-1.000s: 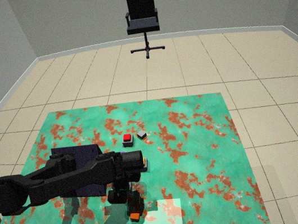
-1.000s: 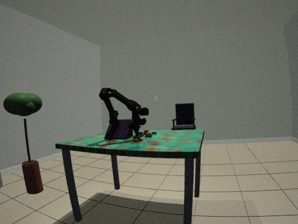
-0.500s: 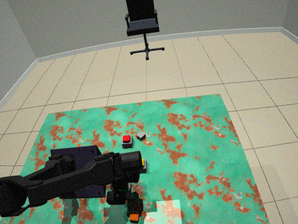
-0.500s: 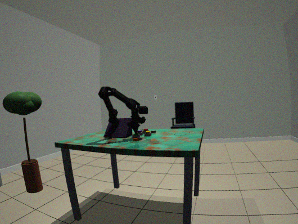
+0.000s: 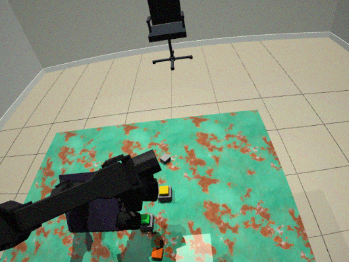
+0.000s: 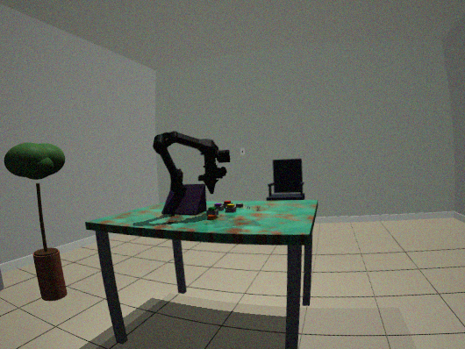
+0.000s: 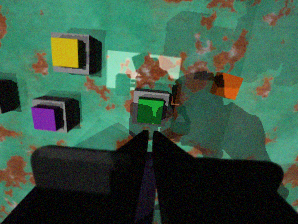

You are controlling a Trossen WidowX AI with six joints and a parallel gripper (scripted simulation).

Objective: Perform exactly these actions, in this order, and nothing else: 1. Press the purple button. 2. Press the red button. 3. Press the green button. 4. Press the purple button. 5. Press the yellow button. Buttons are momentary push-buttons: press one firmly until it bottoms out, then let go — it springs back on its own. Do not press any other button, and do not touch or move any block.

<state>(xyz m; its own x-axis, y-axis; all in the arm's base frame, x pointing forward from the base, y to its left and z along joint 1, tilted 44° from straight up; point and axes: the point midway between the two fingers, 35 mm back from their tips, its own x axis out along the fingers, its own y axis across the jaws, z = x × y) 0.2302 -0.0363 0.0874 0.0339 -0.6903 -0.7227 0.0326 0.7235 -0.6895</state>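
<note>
My gripper is shut and empty, raised well above the table; the arm hides its fingertips in the top view. In the wrist view the green button lies just beyond the fingertips, its cap standing up. The yellow button is up and left in the wrist view. The purple button is left of the fingers; the arm hides it in the top view. The red button shows small at the back in the exterior view and is hidden in the top view.
An orange block lies near the green button, on its right in the wrist view. A small grey block lies beyond the yellow button. A dark housing is cut by the wrist view's left edge.
</note>
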